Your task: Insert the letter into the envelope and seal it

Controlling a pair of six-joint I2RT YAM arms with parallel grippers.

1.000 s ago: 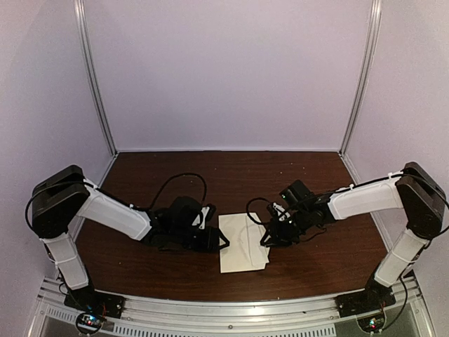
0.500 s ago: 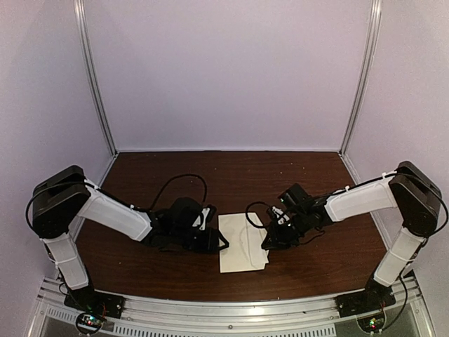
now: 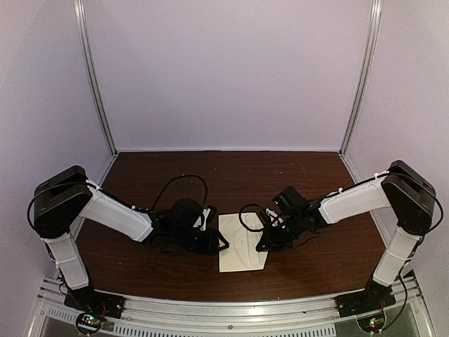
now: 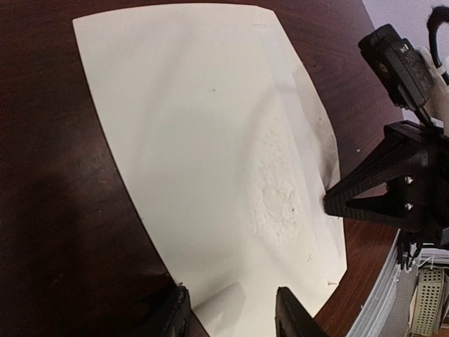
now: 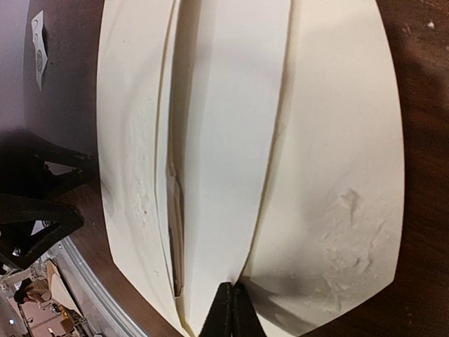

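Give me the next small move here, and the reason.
Probably open the left gripper a little around the cream rectangular paper envelope: its edge lies between the parted fingers, while the right gripper is shut on the opposite side's fold.

So the envelope (image 3: pixel 238 249) lies flat on the table (image 3: pixel 175 168), a bit toward 6 o'clock from the table's middle, with its long side running 12 to 6. It sits right between the two grippers. The left gripper (image 3: pixel 219 243) is at the envelope's 9 o'clock edge, one finger on either side of that edge. The right gripper (image 3: pixel 261 247) is at the 3 o'clock edge, tips touching the paper. A folded paper layer (image 5: pixel 231 140) runs along the envelope's middle; can't tell if it's in or just on it. The arm bases are at the table's 7 and 5 o'clock corners.
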